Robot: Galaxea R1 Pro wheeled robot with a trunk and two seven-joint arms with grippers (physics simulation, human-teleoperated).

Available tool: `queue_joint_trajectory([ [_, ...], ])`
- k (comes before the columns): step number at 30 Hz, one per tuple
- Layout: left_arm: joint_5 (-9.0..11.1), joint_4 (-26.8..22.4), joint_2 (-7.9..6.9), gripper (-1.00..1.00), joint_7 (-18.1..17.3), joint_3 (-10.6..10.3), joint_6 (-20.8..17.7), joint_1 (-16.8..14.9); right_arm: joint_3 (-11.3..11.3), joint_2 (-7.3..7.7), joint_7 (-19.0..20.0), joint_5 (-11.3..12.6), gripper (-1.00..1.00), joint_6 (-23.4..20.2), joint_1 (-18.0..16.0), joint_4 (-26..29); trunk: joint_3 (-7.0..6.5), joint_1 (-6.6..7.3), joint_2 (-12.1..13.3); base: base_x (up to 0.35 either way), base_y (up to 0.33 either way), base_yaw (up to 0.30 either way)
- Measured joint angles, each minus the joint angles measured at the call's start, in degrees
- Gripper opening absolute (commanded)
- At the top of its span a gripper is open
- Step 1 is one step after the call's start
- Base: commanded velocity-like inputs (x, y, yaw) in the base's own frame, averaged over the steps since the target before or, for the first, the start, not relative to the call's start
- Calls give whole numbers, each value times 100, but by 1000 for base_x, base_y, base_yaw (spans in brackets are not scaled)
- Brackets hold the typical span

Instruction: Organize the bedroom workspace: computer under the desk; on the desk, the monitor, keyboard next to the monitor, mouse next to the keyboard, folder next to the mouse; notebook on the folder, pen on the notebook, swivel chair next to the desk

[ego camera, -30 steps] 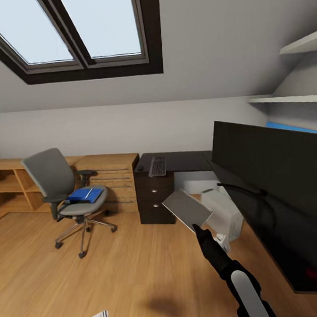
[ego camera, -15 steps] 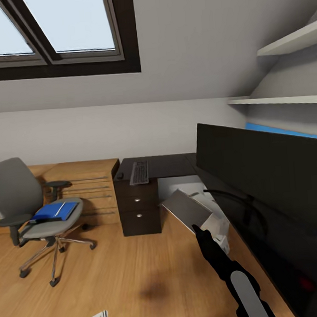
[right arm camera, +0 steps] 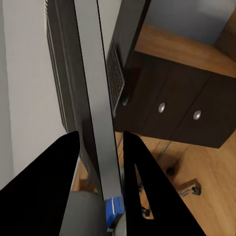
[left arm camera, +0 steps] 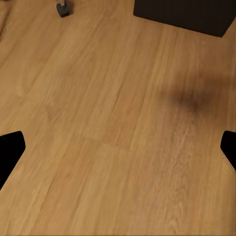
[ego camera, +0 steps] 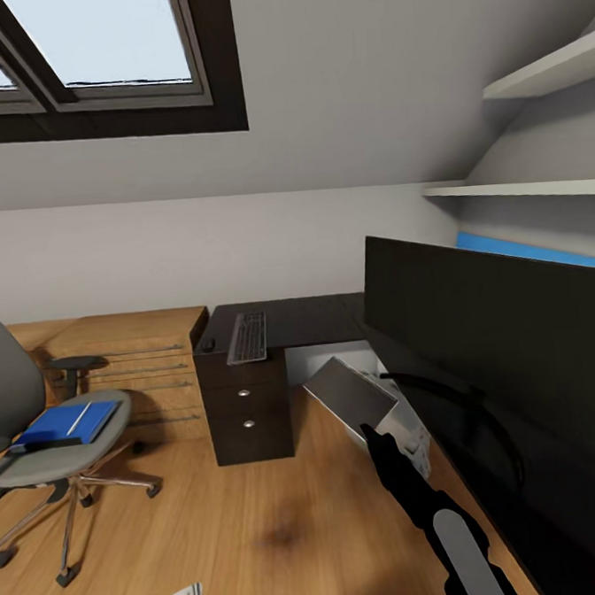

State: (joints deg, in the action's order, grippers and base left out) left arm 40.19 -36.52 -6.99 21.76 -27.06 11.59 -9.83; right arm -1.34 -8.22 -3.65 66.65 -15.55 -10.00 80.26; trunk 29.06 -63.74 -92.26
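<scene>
My right gripper [ego camera: 371, 432] is shut on a flat grey notebook [ego camera: 350, 393], held tilted above the floor; in the right wrist view the notebook [right arm camera: 96, 98] stands edge-on between the two fingers [right arm camera: 73, 191]. The dark desk [ego camera: 307, 313] carries the keyboard [ego camera: 248, 336] with the small black mouse [ego camera: 207, 345] at its left. A large black monitor [ego camera: 495, 328] rises on the desk at the right. Under the desk a white computer [ego camera: 416, 440] shows partly. The blue folder [ego camera: 62, 424] lies on the grey swivel chair [ego camera: 25, 458] at far left. My left gripper [left arm camera: 118, 152] hangs open over bare floor.
The desk's drawer unit [ego camera: 245, 408] faces the wooden floor. A low wooden cabinet [ego camera: 133, 362] runs along the back wall behind the chair. White shelves [ego camera: 531, 81] hang at upper right under the sloped ceiling with a skylight [ego camera: 94, 54].
The whole view has swung to the right: chair, desk and skylight have slid left in the picture. My right arm holds the notebook at the same place in view.
</scene>
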Motion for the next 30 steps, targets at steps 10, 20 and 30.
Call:
queue_joint_trajectory([
  [10,0,0,3,100,0,4,0,-2,-6,6,0,-14,-100,-3,1,-59,0,0,0,332,1,0],
  [20,2,-1,-4,100,-5,4,1,0,-3,7,0,-14,-100,6,1,-57,0,0,0,297,157,0],
  [30,2,-1,-5,100,-6,4,1,-3,-1,7,-5,-23,-100,17,1,-55,0,-1,0,244,264,0],
])
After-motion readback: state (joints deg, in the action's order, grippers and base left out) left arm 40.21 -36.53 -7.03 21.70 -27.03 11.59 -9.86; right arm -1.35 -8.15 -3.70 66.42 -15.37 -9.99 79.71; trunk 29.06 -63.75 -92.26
